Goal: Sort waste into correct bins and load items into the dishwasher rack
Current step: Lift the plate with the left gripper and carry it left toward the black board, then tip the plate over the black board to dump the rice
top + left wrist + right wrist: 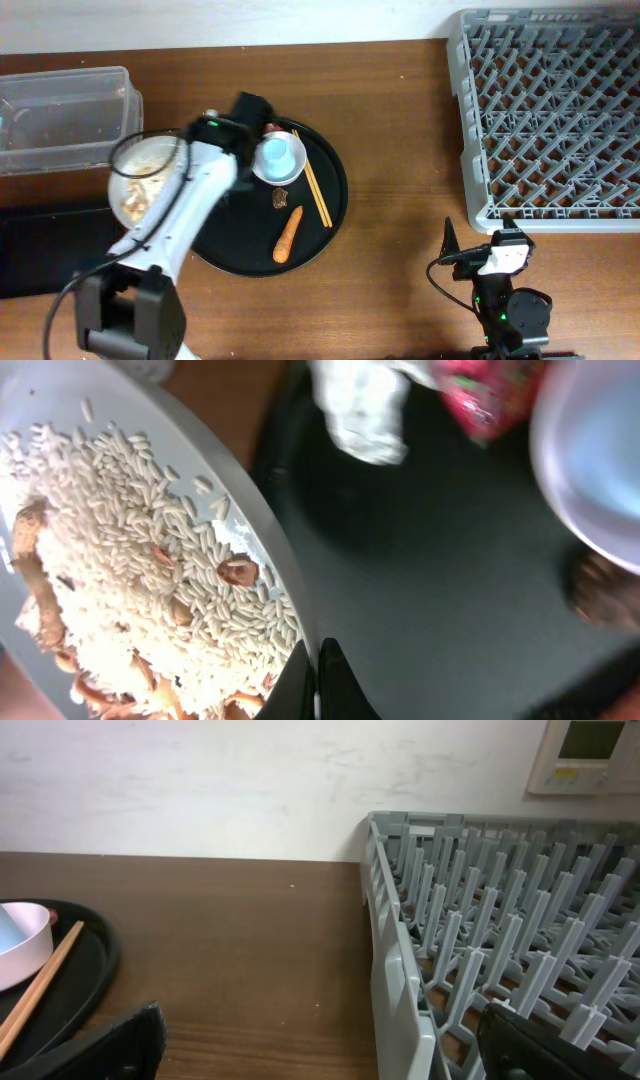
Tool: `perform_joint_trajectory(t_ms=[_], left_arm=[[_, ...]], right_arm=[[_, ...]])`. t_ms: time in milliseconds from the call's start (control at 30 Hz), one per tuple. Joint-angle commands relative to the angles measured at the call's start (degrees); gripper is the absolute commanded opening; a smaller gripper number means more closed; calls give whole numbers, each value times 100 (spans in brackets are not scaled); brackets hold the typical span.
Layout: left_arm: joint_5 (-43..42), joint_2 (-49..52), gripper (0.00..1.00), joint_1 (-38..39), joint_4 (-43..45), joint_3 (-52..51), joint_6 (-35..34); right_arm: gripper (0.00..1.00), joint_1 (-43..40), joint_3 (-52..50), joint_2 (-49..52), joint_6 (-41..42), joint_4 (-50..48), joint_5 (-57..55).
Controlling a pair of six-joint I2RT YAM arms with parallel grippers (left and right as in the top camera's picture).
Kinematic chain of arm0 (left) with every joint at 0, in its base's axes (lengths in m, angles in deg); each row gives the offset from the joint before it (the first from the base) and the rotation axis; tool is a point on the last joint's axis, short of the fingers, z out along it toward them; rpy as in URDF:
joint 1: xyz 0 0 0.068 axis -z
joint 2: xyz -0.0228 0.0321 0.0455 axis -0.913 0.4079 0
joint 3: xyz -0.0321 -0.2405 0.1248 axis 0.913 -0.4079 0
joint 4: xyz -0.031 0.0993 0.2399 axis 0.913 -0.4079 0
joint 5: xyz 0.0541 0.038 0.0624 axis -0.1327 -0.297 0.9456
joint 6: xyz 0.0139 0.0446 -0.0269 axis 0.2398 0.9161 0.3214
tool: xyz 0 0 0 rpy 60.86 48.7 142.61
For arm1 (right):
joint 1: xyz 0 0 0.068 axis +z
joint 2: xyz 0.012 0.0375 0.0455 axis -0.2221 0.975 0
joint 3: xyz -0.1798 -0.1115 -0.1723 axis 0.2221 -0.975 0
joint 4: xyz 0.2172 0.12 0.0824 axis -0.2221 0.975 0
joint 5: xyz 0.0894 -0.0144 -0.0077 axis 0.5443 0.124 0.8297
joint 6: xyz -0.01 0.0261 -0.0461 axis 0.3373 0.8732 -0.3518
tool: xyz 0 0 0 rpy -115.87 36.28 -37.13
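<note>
My left pincer (315,682) is clamped tight on the rim of the plate (150,405), one finger on each side of the edge. The plate carries a heap of rice (150,560) with tan scraps mixed in. From overhead it sits just left of the round tray (240,245), in front of the clear tub (60,110) and near the black bin (40,250) (lifted or resting, I cannot tell).

On the round tray:
- The cup (280,157) is toward the far side.
- The chopsticks (316,192) lie together just right of the cup.
- The brown bit (281,198) is just on my side of the cup.
- The carrot (288,234) is closest to me.

My left wrist view also shows the tissue (360,405) and the red wrapper (480,395) side by side on the tray, the wrapper just beside the cup.

My right pincer (320,1018) is spread wide and grips nothing. It is held up above the table (230,940), near the rack's (400,970) front left corner. The rack stands at the table's far right, well apart from the tray.
</note>
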Motion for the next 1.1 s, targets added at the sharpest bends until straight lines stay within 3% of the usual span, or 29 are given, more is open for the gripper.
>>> perform_joint_trajectory(t_ms=[0,433,833,1067], left_arm=[[-221,-212,1,-586,192,208,-57],[-431,-210,1,-2531,944,223,-37],[-3130,-210,1,-4841,2017,221,-33],[-5392,-208,1,-6063,2151,221,-35]], right_arm=[[98,33,-44,-46,-33,17,-50],[98,33,-44,-46,-33,17,-52],[98,33,-44,-46,-33,17,-52],[98,33,-44,-46,-33,17,-50]])
